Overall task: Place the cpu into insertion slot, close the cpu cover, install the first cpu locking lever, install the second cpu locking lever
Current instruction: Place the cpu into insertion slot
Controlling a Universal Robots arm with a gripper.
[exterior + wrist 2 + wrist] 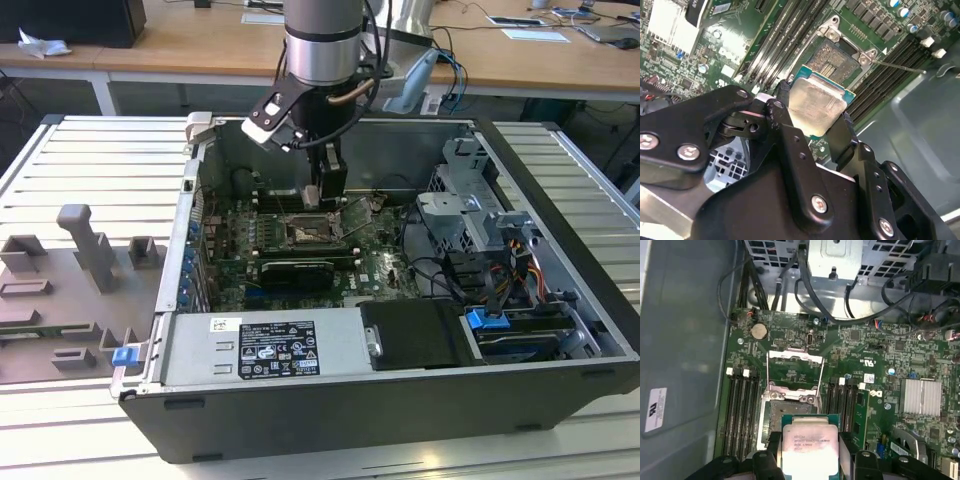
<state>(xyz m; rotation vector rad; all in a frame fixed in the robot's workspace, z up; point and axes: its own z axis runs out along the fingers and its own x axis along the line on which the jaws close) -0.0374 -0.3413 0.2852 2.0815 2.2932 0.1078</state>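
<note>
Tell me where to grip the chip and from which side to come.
Grip the chip by two opposite edges, coming from above its metal face, as the claw does now. It is thin, flat and square, so only the edges offer parallel faces, leaving the underside free for the socket.

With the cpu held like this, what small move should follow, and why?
Probably ease the cpu down toward the insertion slot: the gripper clamps it above the open socket, and the cpu cover is swung open.
</note>
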